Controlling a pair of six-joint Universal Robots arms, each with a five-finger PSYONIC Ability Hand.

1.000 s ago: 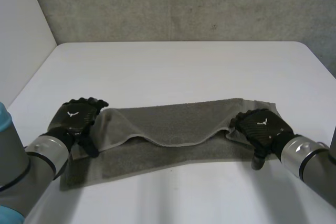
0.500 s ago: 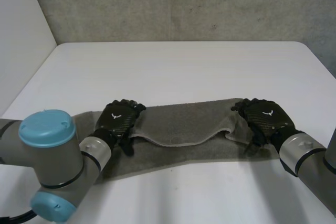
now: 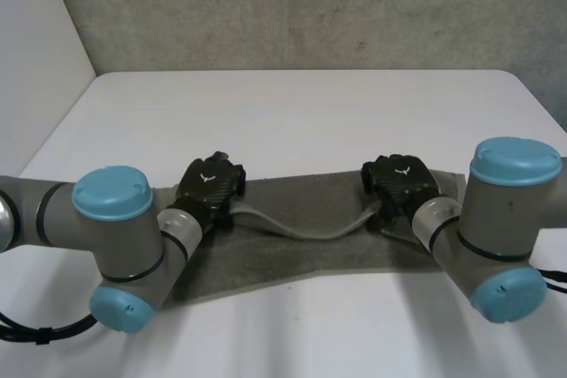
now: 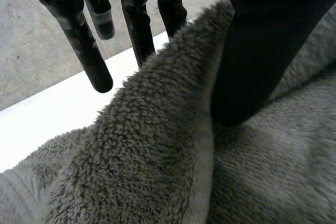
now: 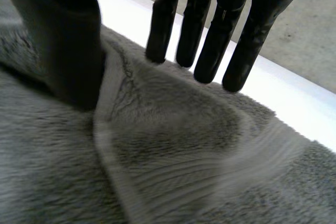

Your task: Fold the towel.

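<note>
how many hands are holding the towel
2. The left black hand pinches the folded edge of the grey fluffy towel near its left end; the right black hand pinches it near the right end.

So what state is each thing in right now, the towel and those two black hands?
towel: spread lengthwise on the table, partly folded, with one long edge held up at two places and sagging between them.
left hand: shut on the towel, its edge pinched between thumb and straight fingers.
right hand: shut on the towel, pinching the same edge further along.
</note>
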